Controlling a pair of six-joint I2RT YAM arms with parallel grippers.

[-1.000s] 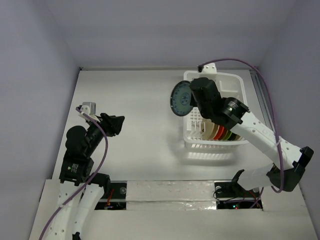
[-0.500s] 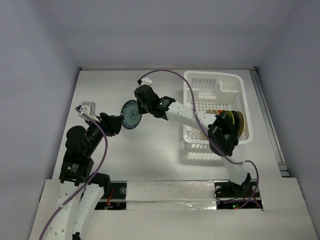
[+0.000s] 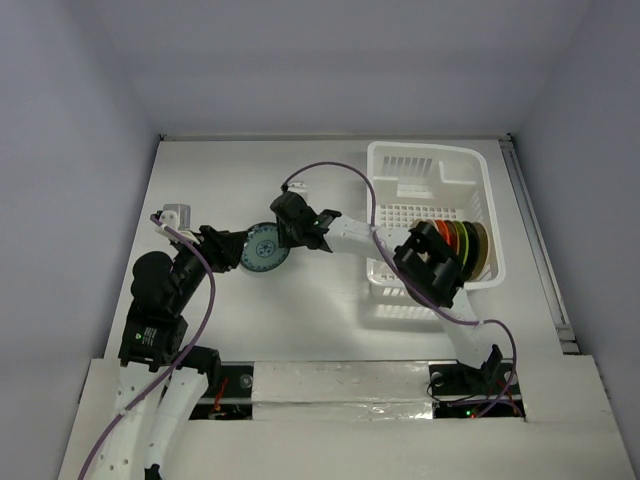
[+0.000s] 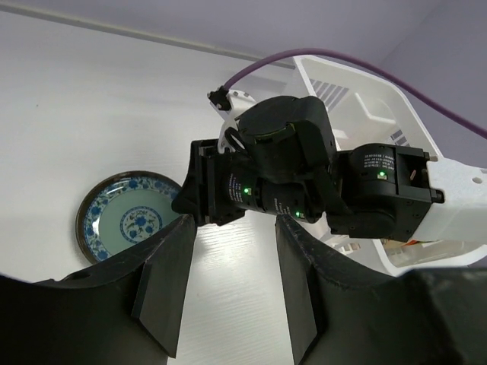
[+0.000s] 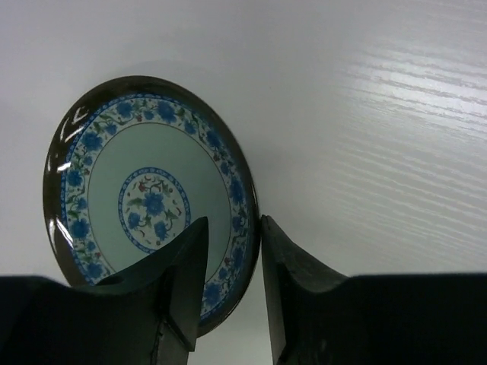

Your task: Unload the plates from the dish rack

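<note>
A grey-teal plate (image 3: 258, 252) with blue flowers and a dark rim is low over or on the table, left of centre. My right gripper (image 3: 272, 243) is opening at its right rim; in the right wrist view the gripper (image 5: 234, 228) straddles the rim of the plate (image 5: 144, 198). My left gripper (image 3: 237, 250) is open and empty just left of the plate; its own view (image 4: 232, 251) shows the plate (image 4: 122, 220) ahead on the left. The white dish rack (image 3: 430, 150) stands at the back right with several plates (image 3: 462, 240) upright in it.
My right arm reaches from the rack across the table's middle, its elbow (image 3: 430, 265) over the rack's near side. A purple cable (image 3: 330, 170) loops above it. The rack corner (image 4: 358, 99) shows in the left wrist view. Walls close the table on three sides.
My right gripper has carried the grey-teal plate from beside the rack leftward and down to the table next to the left gripper. The left arm has not moved.
</note>
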